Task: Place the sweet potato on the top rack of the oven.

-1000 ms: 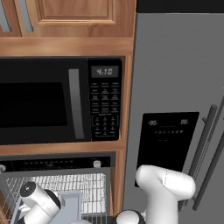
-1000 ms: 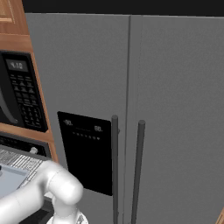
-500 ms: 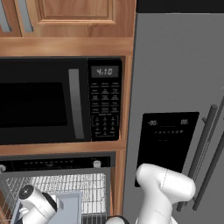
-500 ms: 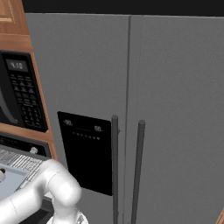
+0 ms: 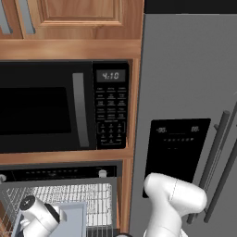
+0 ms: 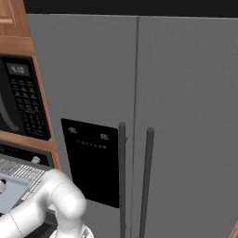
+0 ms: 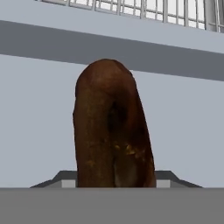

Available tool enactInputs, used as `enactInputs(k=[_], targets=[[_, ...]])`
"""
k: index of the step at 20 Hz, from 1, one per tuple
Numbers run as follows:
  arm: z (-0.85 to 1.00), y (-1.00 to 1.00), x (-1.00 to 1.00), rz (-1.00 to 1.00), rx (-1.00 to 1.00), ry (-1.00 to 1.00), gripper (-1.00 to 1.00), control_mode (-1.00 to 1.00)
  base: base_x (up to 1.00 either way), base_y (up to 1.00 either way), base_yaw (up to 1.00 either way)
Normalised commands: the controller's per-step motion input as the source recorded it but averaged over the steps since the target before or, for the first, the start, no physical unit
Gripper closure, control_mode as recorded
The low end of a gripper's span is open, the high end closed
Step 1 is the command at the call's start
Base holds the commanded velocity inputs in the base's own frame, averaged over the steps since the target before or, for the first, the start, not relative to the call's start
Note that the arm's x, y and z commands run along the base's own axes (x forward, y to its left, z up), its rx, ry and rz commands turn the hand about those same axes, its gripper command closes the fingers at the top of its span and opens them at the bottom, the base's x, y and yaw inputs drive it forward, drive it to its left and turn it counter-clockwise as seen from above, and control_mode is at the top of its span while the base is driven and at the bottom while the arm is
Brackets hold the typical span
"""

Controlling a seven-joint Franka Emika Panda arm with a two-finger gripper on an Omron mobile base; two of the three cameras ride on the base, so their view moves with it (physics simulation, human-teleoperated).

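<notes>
One sweet potato (image 7: 113, 127) stands close before the hand camera over a flat grey tray (image 7: 35, 113), the gripper's jaws close together around its lower end. Left to right: microwave (image 5: 65, 106) above the oven (image 5: 60, 173) with its top rack (image 5: 99, 196), grey refrigerator (image 5: 190, 115).

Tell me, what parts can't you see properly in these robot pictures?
- Sweet potato, hand view: its lower end is cut off at the bottom, so whether the fingers touch it cannot be told.
- Grey tray, left base view: partly hidden by the white arm and cut by the bottom edge.
- Top rack, left base view: its front runs off the picture.
- Microwave keypad: labels too small to read.
</notes>
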Motion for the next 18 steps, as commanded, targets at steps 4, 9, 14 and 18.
enactInputs(k=[4,9,14,18], targets=[[0.03,-0.01,-0.01,0.0,0.0,0.0,-1.0,-1.0,0.0,0.0,0.0],[0.09,0.0,-0.3,0.0,0.0,-0.02,-1.0,-1.0,0.0,0.0,0.0],[0.53,-0.01,-0.47,-0.03,0.0,-0.13,-1.0,-1.0,0.0,0.0,0.0],[0.71,-0.27,-0.55,-0.03,0.03,-0.15,-1.0,-1.0,0.0,0.0,0.0]])
